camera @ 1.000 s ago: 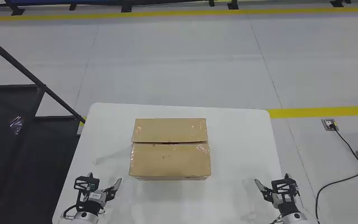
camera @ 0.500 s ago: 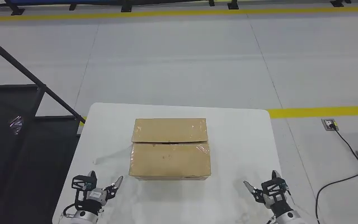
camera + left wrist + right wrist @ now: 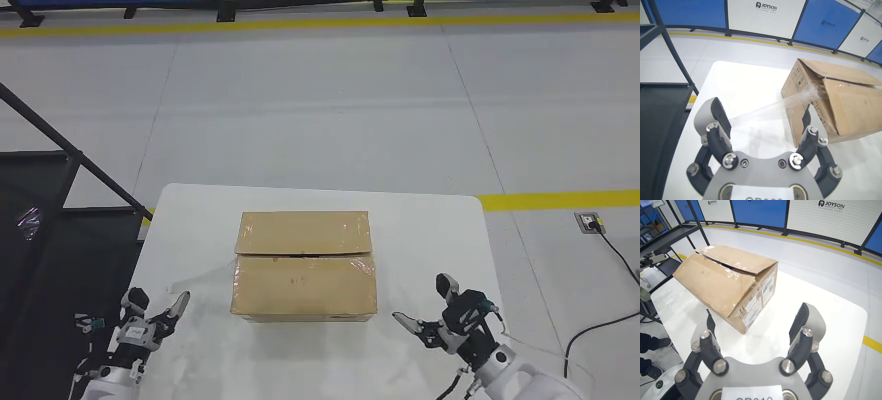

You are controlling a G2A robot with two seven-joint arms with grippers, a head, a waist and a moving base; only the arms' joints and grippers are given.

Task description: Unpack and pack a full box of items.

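A brown cardboard box stands in the middle of the white table; its top flaps are folded down, with a crooked seam and shiny tape. A loose strip of clear tape trails from the box's end onto the table. My left gripper is open at the table's near left corner, apart from the box, with nothing between its fingers. My right gripper is open near the front edge, just right of the box's near right corner, and holds nothing.
A black metal rack stands off the table's left side. A floor socket with a cable lies to the right. Bare table surface runs along both sides of the box and in front of it.
The right gripper has moved left and forward toward the box's near right corner and turned. The left gripper has shifted left toward the table's edge. The box has not moved.
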